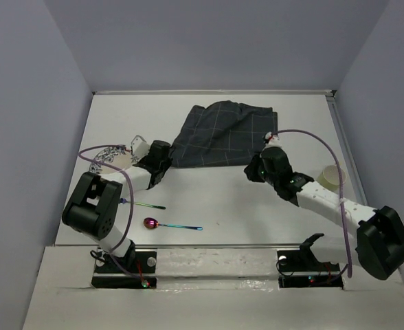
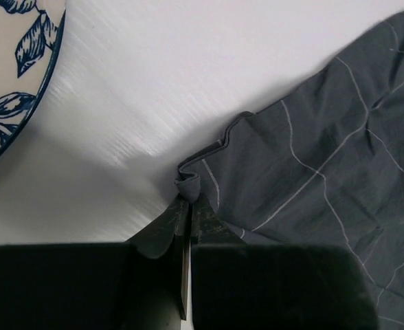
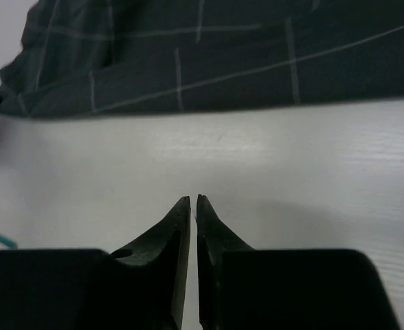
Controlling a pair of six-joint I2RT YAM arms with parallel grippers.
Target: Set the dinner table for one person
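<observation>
The dinner table (image 1: 216,196) is flat and matte white, and lies beneath the placemat (image 1: 222,134), a crumpled dark grey cloth with thin pale checks. My left gripper (image 2: 189,201) pinches the placemat's curled corner. My right gripper (image 3: 193,201), fingers pressed together and empty, sits just beside the placemat's edge.

Right gripper (image 3: 193,199) over the white bench (image 3: 291,158).
Its jaws are pressed together, holding nothing; a dark checked cloth (image 3: 222,48) lies just beyond.

The left arm (image 1: 92,206) and right arm (image 1: 319,198) are white links joined by bulky black housings. A thin purple cable (image 1: 302,131) loops along each. Matte black fingers (image 2: 162,234) taper to points.
</observation>
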